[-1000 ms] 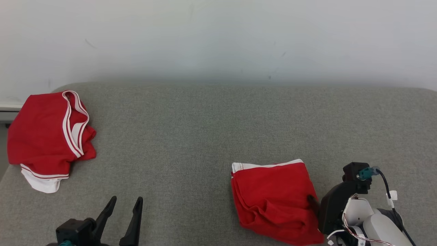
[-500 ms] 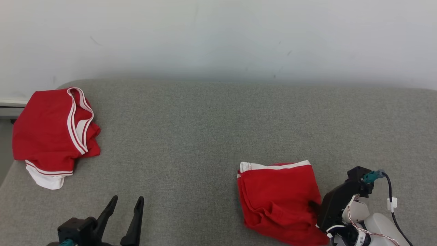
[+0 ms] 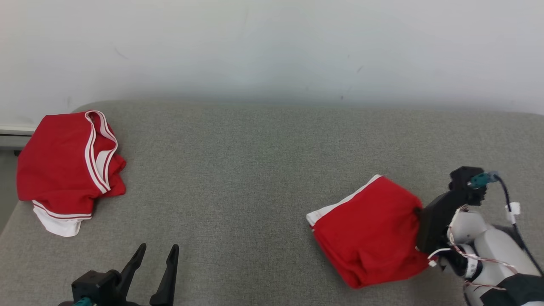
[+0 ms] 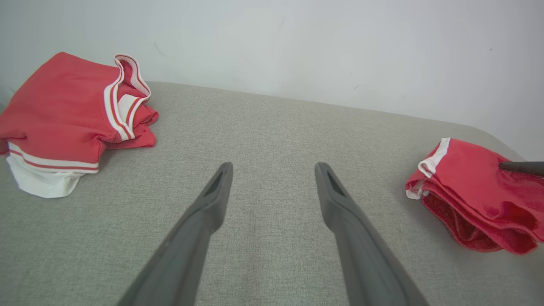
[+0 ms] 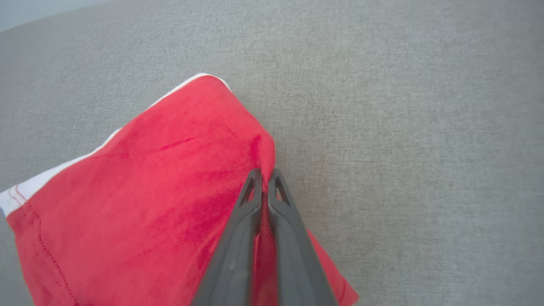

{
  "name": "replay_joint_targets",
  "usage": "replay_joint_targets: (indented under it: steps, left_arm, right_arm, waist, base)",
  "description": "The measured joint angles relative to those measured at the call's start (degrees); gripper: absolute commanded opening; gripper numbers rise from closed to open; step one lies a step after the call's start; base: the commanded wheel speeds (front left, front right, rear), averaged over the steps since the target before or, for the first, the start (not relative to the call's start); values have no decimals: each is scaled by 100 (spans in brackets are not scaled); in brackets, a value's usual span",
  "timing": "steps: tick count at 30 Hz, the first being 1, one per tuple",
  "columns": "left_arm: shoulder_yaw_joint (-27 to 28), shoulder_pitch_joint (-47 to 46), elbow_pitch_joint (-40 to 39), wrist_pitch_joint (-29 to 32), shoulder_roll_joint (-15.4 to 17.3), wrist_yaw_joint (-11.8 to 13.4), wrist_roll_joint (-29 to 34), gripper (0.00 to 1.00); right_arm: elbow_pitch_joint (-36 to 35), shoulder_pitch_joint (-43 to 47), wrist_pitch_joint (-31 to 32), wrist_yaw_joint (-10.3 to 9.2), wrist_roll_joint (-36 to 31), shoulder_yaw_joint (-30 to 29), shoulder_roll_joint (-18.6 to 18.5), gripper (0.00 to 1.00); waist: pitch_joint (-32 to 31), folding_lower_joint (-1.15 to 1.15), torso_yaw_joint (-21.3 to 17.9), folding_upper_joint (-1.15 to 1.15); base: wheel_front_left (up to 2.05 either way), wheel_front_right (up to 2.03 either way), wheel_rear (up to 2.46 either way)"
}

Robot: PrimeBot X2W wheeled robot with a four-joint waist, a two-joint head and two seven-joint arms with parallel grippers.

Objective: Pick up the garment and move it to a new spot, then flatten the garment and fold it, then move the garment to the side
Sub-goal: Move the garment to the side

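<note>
A folded red garment [image 3: 367, 231] with a white band lies at the right of the grey cushion [image 3: 263, 161]. My right gripper [image 3: 418, 210] is shut on its right edge; in the right wrist view the two fingers pinch a ridge of the red garment [image 5: 148, 191] at the right gripper [image 5: 264, 173]. The left wrist view has the same garment [image 4: 471, 195] at its right. My left gripper [image 3: 155, 250] stands open at the lower left, nothing between the fingers of the left gripper [image 4: 272, 168].
A second red garment [image 3: 68, 165] with white striped bands lies bunched at the cushion's far left edge, also as the second garment [image 4: 68, 119] in the left wrist view. A pale wall [image 3: 272, 46] rises behind the cushion.
My right gripper has dragged the folded garment up and to the right, turning it so its white band now faces upper left. The head camera shifted slightly. The left arm stayed still.
</note>
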Motion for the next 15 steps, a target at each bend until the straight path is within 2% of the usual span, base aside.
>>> replay_joint_targets:
  steps: [4,15]
  left_arm:
    - [-3,1,5,0,-1,-40,0,100]
    - [-9,2,-12,-18,13,-41,0,100]
  right_arm:
    - [29,-115,-96,-9,-221,-66,-349,0]
    - [515,-125,-598,-127,-522,-705,-1408,0]
  waist:
    - [-16,0,-11,0]
    - [10,0,16,0]
  base:
    - [0,0,0]
    - [0,0,0]
